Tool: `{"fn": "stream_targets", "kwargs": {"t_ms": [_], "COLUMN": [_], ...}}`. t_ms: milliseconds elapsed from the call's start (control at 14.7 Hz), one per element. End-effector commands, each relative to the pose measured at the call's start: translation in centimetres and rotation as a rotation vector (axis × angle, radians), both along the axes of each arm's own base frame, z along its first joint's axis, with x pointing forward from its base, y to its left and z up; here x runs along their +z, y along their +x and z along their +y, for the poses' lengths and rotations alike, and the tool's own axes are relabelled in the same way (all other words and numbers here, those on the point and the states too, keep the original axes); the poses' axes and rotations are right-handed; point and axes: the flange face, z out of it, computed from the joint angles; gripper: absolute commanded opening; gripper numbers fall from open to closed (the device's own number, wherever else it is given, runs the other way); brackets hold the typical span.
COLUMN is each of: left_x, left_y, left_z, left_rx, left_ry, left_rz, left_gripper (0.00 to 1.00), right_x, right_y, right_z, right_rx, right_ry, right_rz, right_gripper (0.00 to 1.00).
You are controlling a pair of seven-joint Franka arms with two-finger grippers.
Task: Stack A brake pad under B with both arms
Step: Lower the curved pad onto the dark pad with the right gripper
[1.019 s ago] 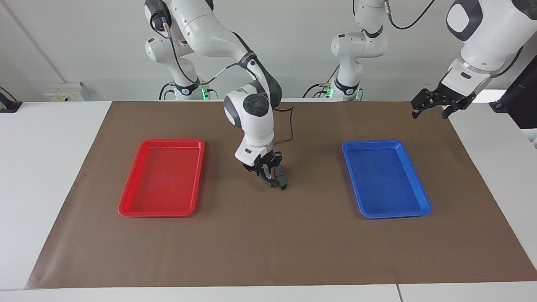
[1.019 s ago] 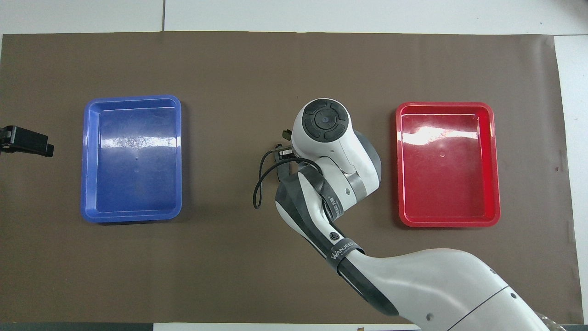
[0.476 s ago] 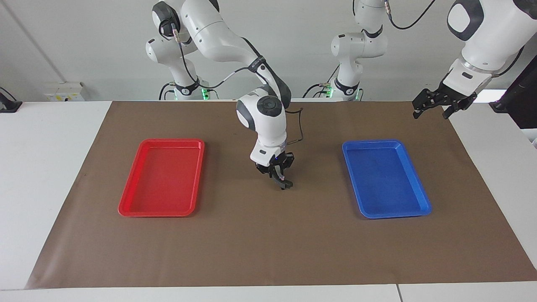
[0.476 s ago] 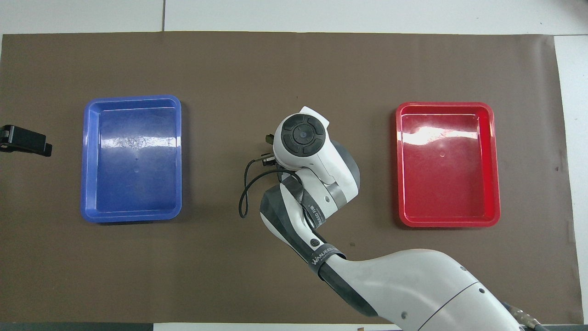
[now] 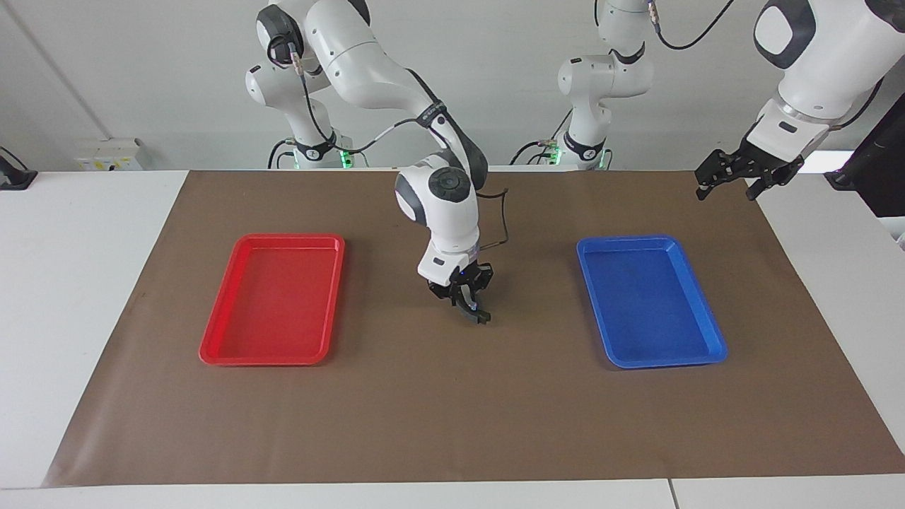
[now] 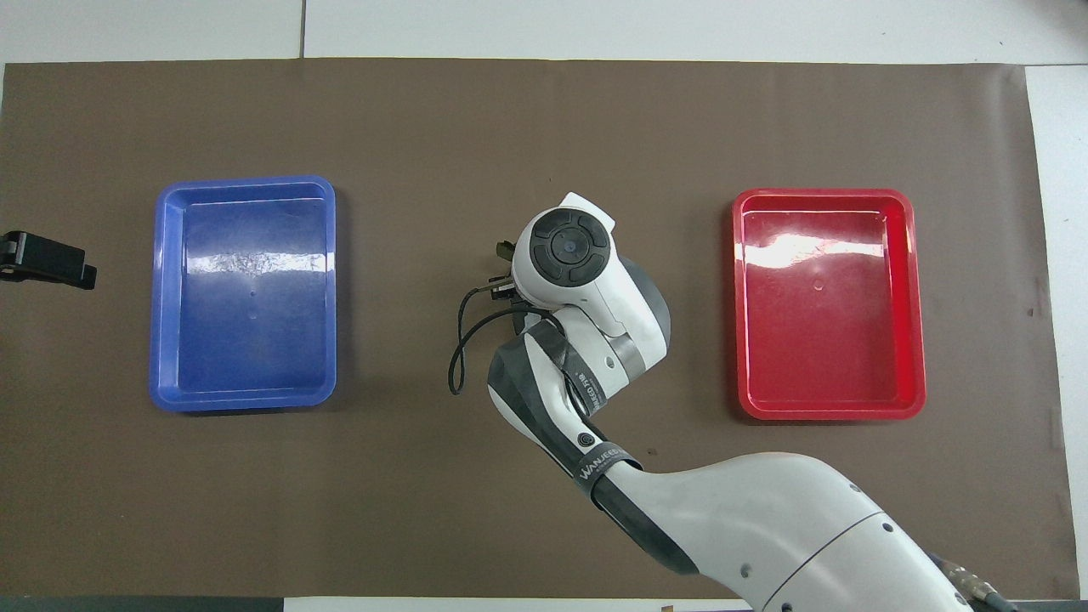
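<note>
A brown mat (image 5: 452,410) covers the white table (image 5: 85,283), bearing a red tray (image 5: 212,346) and a blue tray (image 5: 707,332).

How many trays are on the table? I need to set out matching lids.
2. The red tray lies toward the right arm's end of the table; the blue tray lies toward the left arm's end. Both sit on the brown mat; none seems hidden.

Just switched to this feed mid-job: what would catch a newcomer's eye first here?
The right gripper, shut on a small dark piece, sits low over the brown mat, midway between the red tray and the blue tray. Both trays look empty. The left gripper waits raised, open, by the mat's edge.
</note>
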Motion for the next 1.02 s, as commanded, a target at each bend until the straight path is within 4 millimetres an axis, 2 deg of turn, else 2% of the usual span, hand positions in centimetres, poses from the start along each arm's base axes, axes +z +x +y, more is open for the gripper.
{"fn": "stream_targets", "kwargs": {"t_ms": [0,951], "left_x": [0.1,0.1], "left_y": [-0.8,-0.8], "left_z": [0.2,0.3], "left_rx": [0.003,0.003], "left_ry": [-0.006,-0.005], "left_rz": [-0.01,-0.01], "left_gripper": [0.99,0.99], "right_x": [-0.2,-1.7], "right_y": [0.1,-0.6], "right_z": [-0.1,0.2], "right_rx": [-0.013,-0.017], "right_ry": [0.007,0.012], "right_rz": [-0.002,-0.008], "right_gripper": [0.0,0.0]}}
